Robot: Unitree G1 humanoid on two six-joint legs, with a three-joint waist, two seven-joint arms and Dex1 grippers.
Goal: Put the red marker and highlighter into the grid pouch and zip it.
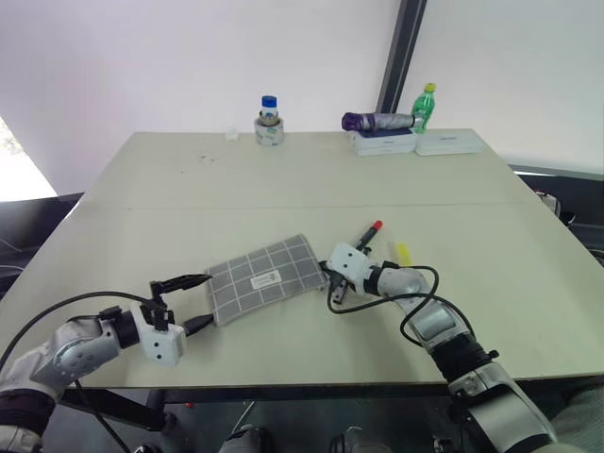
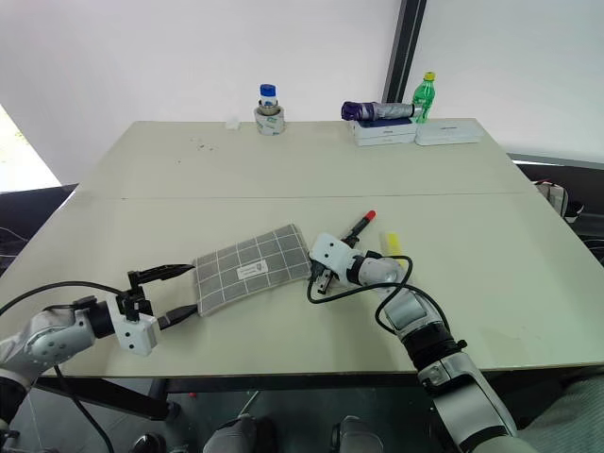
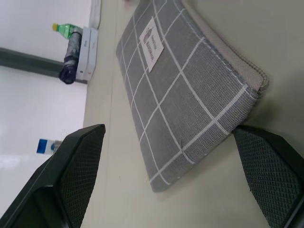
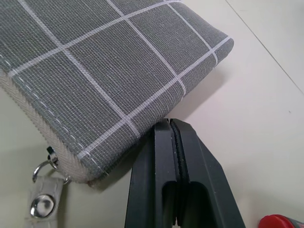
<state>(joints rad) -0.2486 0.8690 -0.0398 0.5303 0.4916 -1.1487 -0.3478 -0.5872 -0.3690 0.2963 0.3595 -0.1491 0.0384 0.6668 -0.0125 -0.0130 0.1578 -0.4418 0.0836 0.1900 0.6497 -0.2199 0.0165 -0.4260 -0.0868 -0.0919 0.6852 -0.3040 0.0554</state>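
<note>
Head camera, both eyes: we find the grid pouch [image 1: 267, 278] lying flat on the table [image 1: 283, 184], towards its near edge and about midway along it. The red marker [image 1: 366, 234] and the yellow highlighter [image 1: 402, 252] lie on the table just beyond the pouch's right end, so neither is inside yet. The left gripper [image 1: 193, 302] is spread wide, one finger on either side of the pouch's left end; the right gripper [image 1: 336, 294] is pressed together, empty, at the right end.

Left wrist: we see the fingers [image 3: 78, 166] set apart with the pouch's corner between them, not yet gripped.

Right wrist: the closed tips sit against the pouch's edge, and the pale zipper pull [image 4: 42, 199] hangs just beside them.

Step in hand, as we judge it: steadying the pouch for opening. Next we would close the left fingers on the fabric, then part the right fingers to take the pull.
</note>
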